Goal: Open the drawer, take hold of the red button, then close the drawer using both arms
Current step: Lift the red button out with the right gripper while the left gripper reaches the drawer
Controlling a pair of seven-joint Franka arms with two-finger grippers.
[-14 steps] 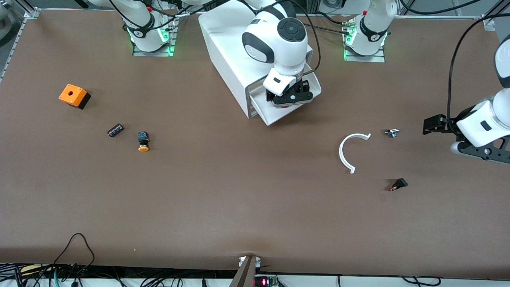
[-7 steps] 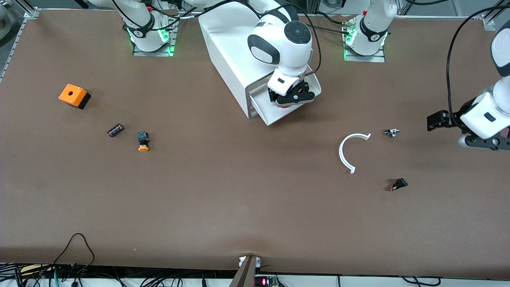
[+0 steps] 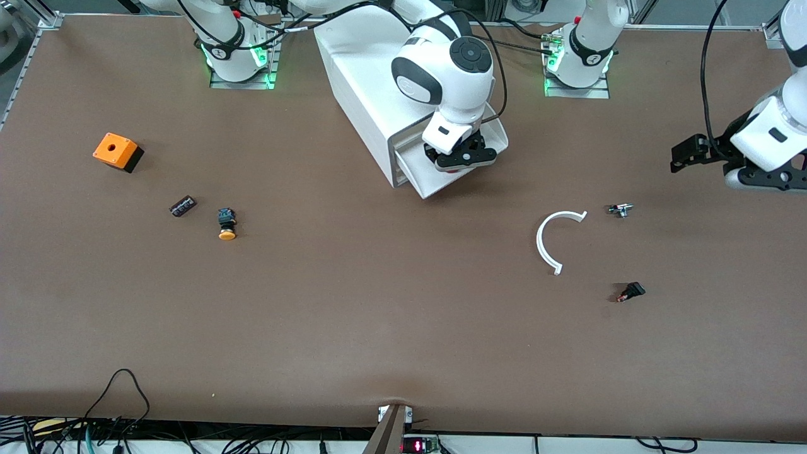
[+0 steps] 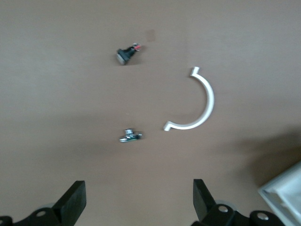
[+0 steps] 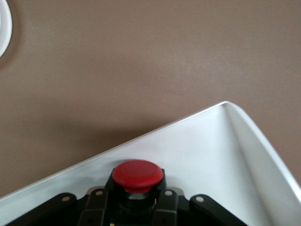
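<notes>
Right gripper (image 3: 462, 157) clamped on button (image 5: 138, 174) inside open drawer (image 3: 435, 180) — opening done, grab made. Left gripper (image 4: 136, 200) spread wide, empty, waiting over table's left-arm end. Remaining: lift button out, close drawer.

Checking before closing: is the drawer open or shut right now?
Open. The drawer juts out of the cabinet, and the right gripper is inside it, shut on the red button.

No readable text, labels or brand marks anywhere. Small red lit display (image 3: 417, 446) past the table's (image 3: 353, 315) near edge, characters not legible.
</notes>
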